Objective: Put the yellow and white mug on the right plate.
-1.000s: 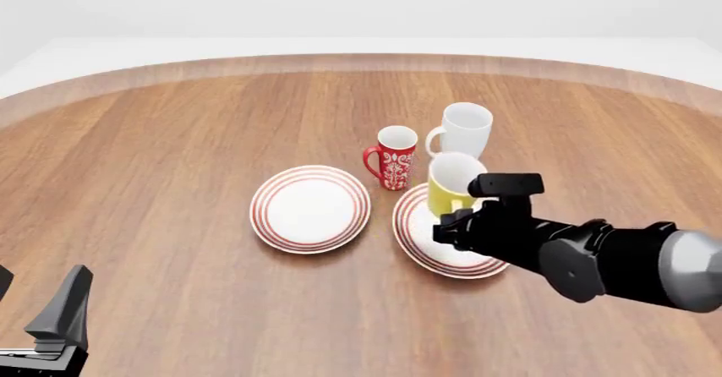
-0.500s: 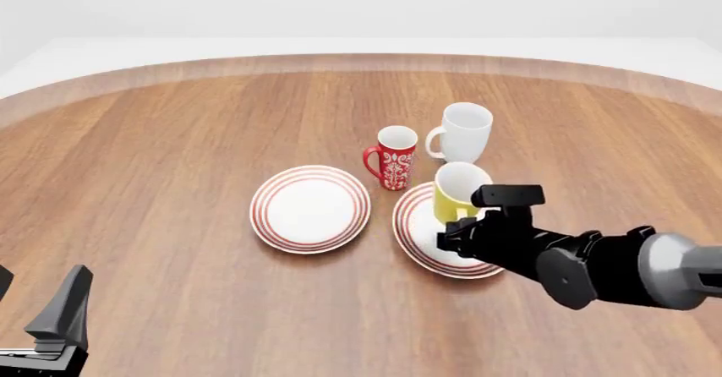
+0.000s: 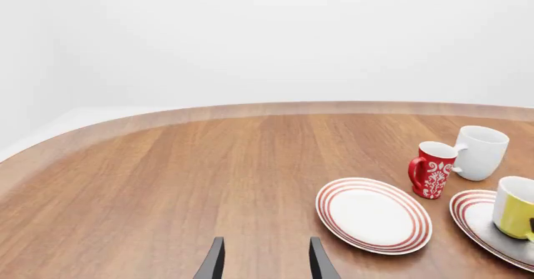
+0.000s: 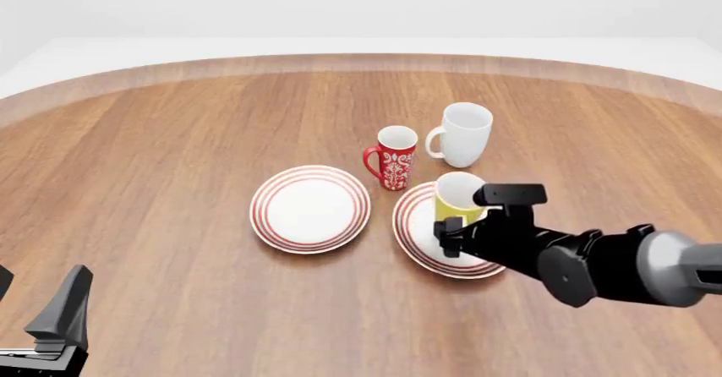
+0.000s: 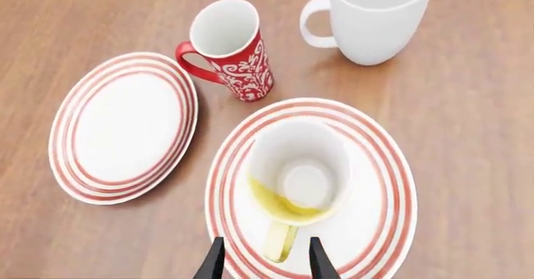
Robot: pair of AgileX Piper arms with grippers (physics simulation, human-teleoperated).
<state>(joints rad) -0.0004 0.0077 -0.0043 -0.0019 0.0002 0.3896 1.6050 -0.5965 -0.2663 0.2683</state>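
The yellow and white mug (image 4: 457,193) stands on the right plate (image 4: 415,225), toward its far side. In the right wrist view the mug (image 5: 296,179) shows its white inside, and its yellow handle points back between my fingers over the plate's ringed rim (image 5: 379,160). My right gripper (image 4: 449,235) is low over the plate. Its fingers stand apart on either side of the handle without touching it (image 5: 265,263). My left gripper (image 4: 40,299) is open and empty at the near left edge of the table, and it shows in the left wrist view (image 3: 265,261).
The twin plate (image 4: 310,208) lies just left of the right plate. A red patterned mug (image 4: 395,157) stands close behind the gap between the plates. A taller white mug (image 4: 462,133) stands behind the right plate.
My right gripper has lowered and come slightly nearer with the yellow mug, which was above the plate's far rim and now rests on the plate. The left arm has not moved.
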